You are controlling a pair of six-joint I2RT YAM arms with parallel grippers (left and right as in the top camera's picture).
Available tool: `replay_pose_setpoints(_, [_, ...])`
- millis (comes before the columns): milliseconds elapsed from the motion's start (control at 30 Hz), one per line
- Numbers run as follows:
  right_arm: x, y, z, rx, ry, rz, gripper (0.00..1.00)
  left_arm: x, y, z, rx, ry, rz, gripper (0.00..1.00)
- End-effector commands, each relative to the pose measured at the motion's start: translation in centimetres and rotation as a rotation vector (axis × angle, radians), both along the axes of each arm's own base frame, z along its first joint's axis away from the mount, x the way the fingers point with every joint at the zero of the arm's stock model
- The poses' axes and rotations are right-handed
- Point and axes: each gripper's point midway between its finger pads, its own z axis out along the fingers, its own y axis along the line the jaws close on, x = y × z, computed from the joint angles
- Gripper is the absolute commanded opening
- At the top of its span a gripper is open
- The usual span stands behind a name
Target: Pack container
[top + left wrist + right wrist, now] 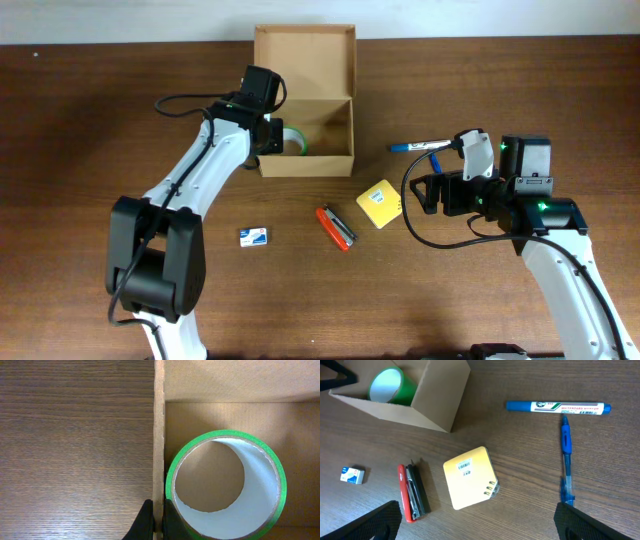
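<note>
Brown wooden bench (80,150): left tool (157,525) pinches the left wall of the open box (305,60), green tape roll (260,490) inside; right tool (477,522) hangs spread wide near the yellow notepad (470,477).

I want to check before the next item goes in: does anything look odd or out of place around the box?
One thing stands out. The left pincer is shut on the left wall of the container, with one finger outside and one inside beside the green tape roll, rather than on any item. Nothing looks spilled or damaged.

Left gripper (159,524) closed, right gripper (476,510) spread wide
</note>
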Motion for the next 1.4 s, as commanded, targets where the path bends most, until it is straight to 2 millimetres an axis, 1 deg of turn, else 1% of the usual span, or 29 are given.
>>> replay_pose_setpoints(0, [0.0, 0.1, 0.8, 0.016, -0.017, 0.000, 0.99, 0.4, 0.9, -0.4, 0.034, 0.005, 0.023, 0.02])
replay_pose_setpoints(100, [0.0, 0.1, 0.8, 0.015, -0.017, 0.001, 0.99, 0.4, 0.9, -0.4, 0.034, 0.005, 0.023, 0.03])
replay_pose_setpoints(133, [0.0, 0.1, 0.8, 0.015, -0.017, 0.001, 0.99, 0.4, 0.9, -0.4, 0.034, 0.005, 0.023, 0.15])
replay_pose_setpoints(167, [0.0, 0.1, 0.8, 0.015, -0.017, 0.001, 0.99, 0.4, 0.8, -0.4, 0.034, 0.005, 0.023, 0.34])
replay_pose_setpoints(200, [0.0, 0.1, 0.8, 0.015, -0.018, 0.001, 0.99, 0.4, 0.8, -0.4, 0.034, 0.004, 0.023, 0.50])
replay_pose_setpoints(233, [0.0, 0.1, 0.8, 0.014, -0.018, 0.001, 0.99, 0.4, 0.8, -0.3, 0.033, 0.003, 0.023, 0.57])
replay_pose_setpoints(267, [0.0, 0.1, 0.8, 0.012, -0.019, 0.003, 0.99, 0.5, 0.8, -0.2, 0.032, 0.001, 0.023, 0.60])
replay_pose_setpoints(333, [-0.1, 0.1, 0.8, 0.007, -0.021, 0.013, 0.99, 0.7, 0.8, 0.3, 0.029, -0.008, 0.023, 0.72])
replay_pose_setpoints(400, [-0.3, 0.4, 0.6, -0.011, -0.027, 0.045, 0.99, 1.1, 0.6, 1.6, 0.022, -0.034, 0.023, 0.73])
replay_pose_setpoints(467, [-0.5, 1.4, 0.6, -0.033, -0.044, 0.102, 0.99, 1.5, 0.5, 3.7, 0.008, -0.078, 0.024, 0.73])
replay_pose_setpoints(533, [-0.4, 2.3, 0.6, -0.073, -0.063, 0.139, 0.99, 1.9, 0.4, 6.1, -0.008, -0.130, 0.025, 0.74])
replay_pose_setpoints(567, [-0.4, 2.5, 0.4, -0.107, -0.069, 0.143, 0.99, 2.0, 0.4, 7.5, -0.018, -0.163, 0.025, 0.74])
replay_pose_setpoints(667, [-0.5, 3.6, -0.4, -0.228, -0.084, 0.189, 0.99, 1.9, 0.4, 11.7, -0.044, -0.251, 0.027, 0.75])
replay_pose_setpoints(733, [-0.6, 4.3, -1.2, -0.300, -0.078, 0.211, 0.99, 1.5, 0.5, 14.2, -0.060, -0.302, 0.028, 0.75])
replay_pose_setpoints(767, [-0.7, 4.7, -1.8, -0.341, -0.073, 0.231, 0.99, 1.2, 0.7, 15.5, -0.069, -0.331, 0.029, 0.79])
replay_pose_setpoints(800, [-0.8, 5.3, -2.3, -0.363, -0.067, 0.264, 0.99, 0.9, 0.8, 16.8, -0.076, -0.358, 0.030, 0.79])
replay_pose_setpoints(900, [-1.2, 6.4, -4.6, -0.411, -0.025, 0.343, 0.99, 0.0, 1.5, 19.8, -0.094, -0.421, 0.041, 0.81])
replay_pose_setpoints(967, [-1.1, 6.5, -6.3, -0.434, 0.016, 0.356, 0.99, -0.6, 1.8, 21.5, -0.105, -0.460, 0.043, 0.83])
replay_pose_setpoints(1067, [-0.8, 6.6, -8.6, -0.450, 0.070, 0.366, 0.99, -1.4, 2.0, 23.3, -0.117, -0.499, 0.044, 0.84])
replay_pose_setpoints(1133, [-0.6, 6.7, -9.9, -0.460, 0.089, 0.382, 0.99, -1.8, 2.1, 23.9, -0.123, -0.509, 0.042, 0.85])
replay_pose_setpoints(1233, [-0.2, 6.8, -11.1, -0.471, 0.096, 0.403, 0.99, -2.1, 2.2, 24.3, -0.124, -0.515, 0.042, 0.85])
replay_pose_setpoints(1367, [0.2, 7.1, -12.0, -0.466, 0.096, 0.417, 0.99, -2.2, 2.2, 24.4, -0.125, -0.515, 0.042, 0.86])
